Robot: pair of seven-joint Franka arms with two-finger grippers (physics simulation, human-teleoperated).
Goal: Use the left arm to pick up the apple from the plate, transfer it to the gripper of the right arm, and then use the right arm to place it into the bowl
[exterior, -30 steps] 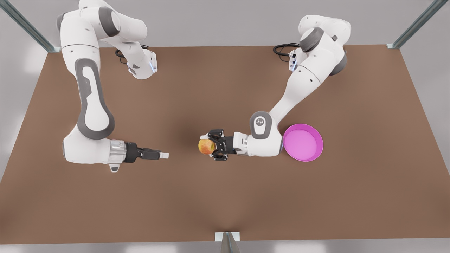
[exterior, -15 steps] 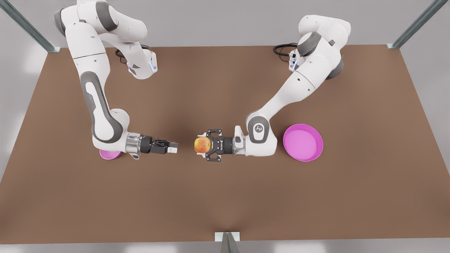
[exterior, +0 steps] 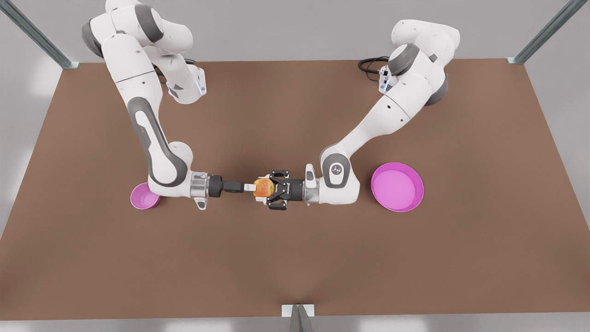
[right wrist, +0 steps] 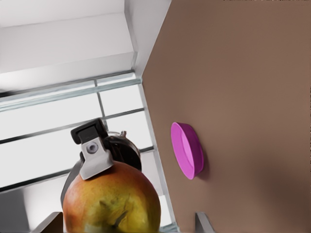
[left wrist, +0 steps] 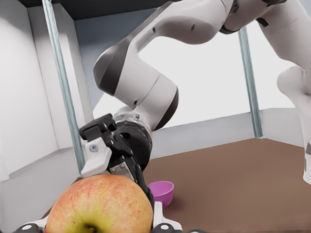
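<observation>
At mid-bench (exterior: 295, 258), above the surface: the apple (exterior: 265, 187) is held in the air between the two arms, which meet wrist to wrist along one line.

Left gripper (exterior: 262, 188), on the arm reaching in from the front view's right: jaws closed on the apple, one on each side of it. In the left wrist view the apple (left wrist: 99, 206) sits low in the frame with its lower part cut off, and the jaw tips are barely visible at the edge.

Right gripper (exterior: 250, 187), on the arm reaching in from the front view's left: seen edge-on in the front view, tip right at the apple's near side. That view does not show whether they touch. In the right wrist view the apple (right wrist: 112, 199) lies between two grey jaw tips set wide. A clear gap shows on one side, so the jaws are open around the fruit and not clamped.

Bowl (exterior: 144, 197): on the bench at the front view's left, partly hidden behind the right arm's forearm. It appears again beyond the apple in the left wrist view (left wrist: 163, 191).

Plate (exterior: 417, 184): on the bench at the front view's right, just beside the left arm's wrist joint. It is seen edge-on in the right wrist view (right wrist: 187, 150).
</observation>
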